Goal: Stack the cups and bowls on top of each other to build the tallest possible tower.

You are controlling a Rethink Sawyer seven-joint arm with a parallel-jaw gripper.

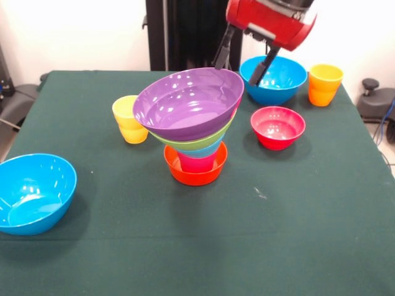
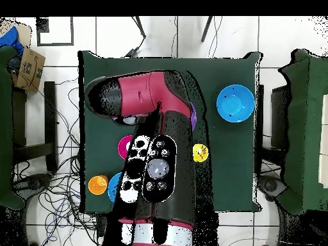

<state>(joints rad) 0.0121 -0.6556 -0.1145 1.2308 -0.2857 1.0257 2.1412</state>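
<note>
From the front, the tower (image 1: 194,132) stands near the middle of the green counter (image 1: 247,234): an orange bowl (image 1: 195,174) at the bottom, a red-pink cup (image 1: 197,164) sitting in it, then a light blue bowl (image 1: 207,152), a lime green bowl (image 1: 194,143) and, on top, a big purple bowl (image 1: 188,103) that tilts toward the camera. The red arm (image 1: 271,21) comes in from the top edge, and the tool (image 1: 241,65) shows as two dark fingers (image 1: 223,52) spread apart, pointing down behind the purple bowl's far rim; one finger ends right at that rim and the other reaches in front of a blue bowl (image 1: 274,79) at the back, pinching nothing. A yellow cup (image 1: 129,119) stands just left of the tower, a small red bowl (image 1: 278,127) to its right, an orange cup (image 1: 324,84) at the far right beside the blue bowl, and a second blue bowl (image 1: 34,192) stands upright at the near left edge. From overhead, the arm (image 2: 150,128) covers most of the counter (image 2: 230,186) and hides the tool. Only a sliver of the purple bowl (image 2: 193,115) peeks out at the arm's edge. Clear of the arm lie a blue bowl (image 2: 235,103), the yellow cup (image 2: 200,152), the orange cup (image 2: 97,184), part of the red bowl (image 2: 123,147) and a slice of the other blue bowl (image 2: 113,187).
</note>
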